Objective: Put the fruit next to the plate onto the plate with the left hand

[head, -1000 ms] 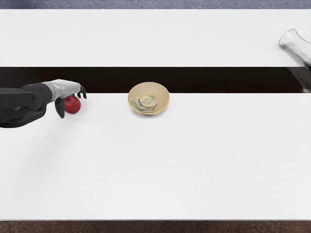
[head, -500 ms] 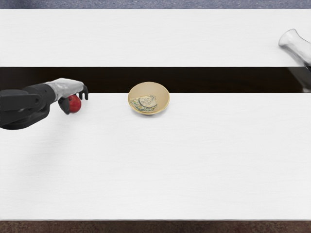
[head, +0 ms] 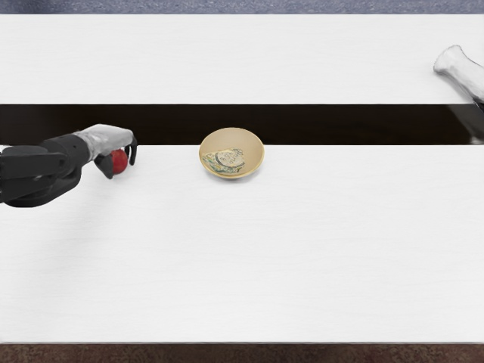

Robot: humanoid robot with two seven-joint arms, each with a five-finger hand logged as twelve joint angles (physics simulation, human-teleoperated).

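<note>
The left hand (head: 113,145) is closed over the red apple (head: 119,159), fingers (head: 131,153) curled round it from above; the fruit sits under its palm. The tan plate (head: 231,153) lies well apart to this hand's right, level with it, so the carry runs sideways. A clear glass vase rests farther off

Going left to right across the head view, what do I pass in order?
left hand holding the red fruit → plate → clear glass vase, at the far upper right edge.
</note>
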